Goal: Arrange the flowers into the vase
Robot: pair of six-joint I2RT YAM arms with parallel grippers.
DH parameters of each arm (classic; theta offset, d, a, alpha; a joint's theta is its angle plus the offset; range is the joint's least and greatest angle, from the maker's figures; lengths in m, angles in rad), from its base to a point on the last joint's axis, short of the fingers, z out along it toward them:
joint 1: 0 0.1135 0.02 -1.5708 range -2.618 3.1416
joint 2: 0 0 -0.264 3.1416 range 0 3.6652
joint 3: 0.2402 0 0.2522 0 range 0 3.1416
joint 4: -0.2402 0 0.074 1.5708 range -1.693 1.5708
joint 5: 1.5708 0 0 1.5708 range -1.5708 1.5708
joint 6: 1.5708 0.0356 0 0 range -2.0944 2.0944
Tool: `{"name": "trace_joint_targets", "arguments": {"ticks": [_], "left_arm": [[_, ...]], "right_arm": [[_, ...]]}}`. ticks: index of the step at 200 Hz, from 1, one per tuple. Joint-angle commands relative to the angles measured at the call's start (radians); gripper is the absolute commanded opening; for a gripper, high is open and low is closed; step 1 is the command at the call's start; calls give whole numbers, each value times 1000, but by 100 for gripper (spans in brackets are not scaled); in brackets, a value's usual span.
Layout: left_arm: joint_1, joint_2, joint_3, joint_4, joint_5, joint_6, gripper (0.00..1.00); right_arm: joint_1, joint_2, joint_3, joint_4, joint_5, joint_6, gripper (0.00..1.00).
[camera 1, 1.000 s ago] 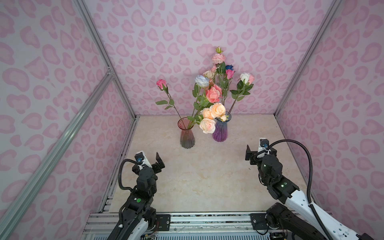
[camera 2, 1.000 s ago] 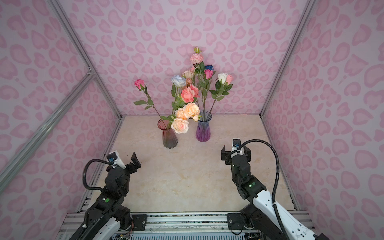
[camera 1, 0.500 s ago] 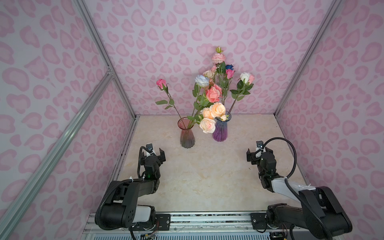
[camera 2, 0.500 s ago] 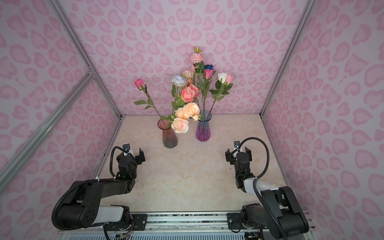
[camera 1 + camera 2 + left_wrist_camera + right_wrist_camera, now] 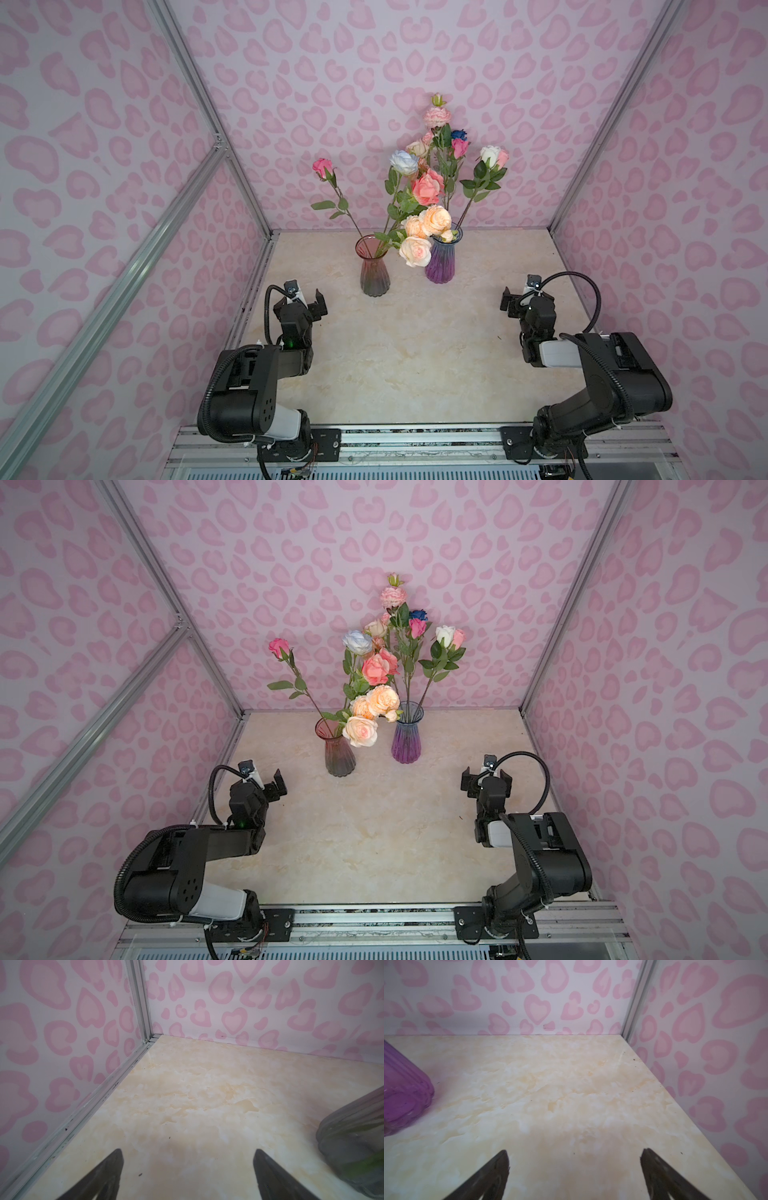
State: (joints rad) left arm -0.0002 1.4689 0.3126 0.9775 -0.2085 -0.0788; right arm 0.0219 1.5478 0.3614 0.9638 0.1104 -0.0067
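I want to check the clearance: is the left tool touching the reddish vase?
Apart. In both top views, bare tabletop shows between the left tool and the reddish vase.

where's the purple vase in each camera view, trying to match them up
In a top view: purple vase stands at the back of the table, right of the red-grey vase.
In a top view: purple vase likewise right of the red-grey vase.
Left wrist: absent; the vase at the frame edge is the red-grey vase.
Right wrist: only its ribbed lower body, cut by the frame edge.
Shared landmark: the marbled table meeting the back wall.
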Motion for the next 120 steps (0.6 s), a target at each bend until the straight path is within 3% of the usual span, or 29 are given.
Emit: {"name": "trace_joint_targets", "arguments": {"ticks": [1,28,120], "left_arm": [[0,1,6,17,6,-2,98],[0,2,6,17,6,-2,98],[0,6,18,0,8,-4,98]], "right_arm": [[-2,10,-7,5,-14,28,100],[-2,-6,7,-52,-18,22,100],[7,-12,-16,-11,-26,4,100]]}}
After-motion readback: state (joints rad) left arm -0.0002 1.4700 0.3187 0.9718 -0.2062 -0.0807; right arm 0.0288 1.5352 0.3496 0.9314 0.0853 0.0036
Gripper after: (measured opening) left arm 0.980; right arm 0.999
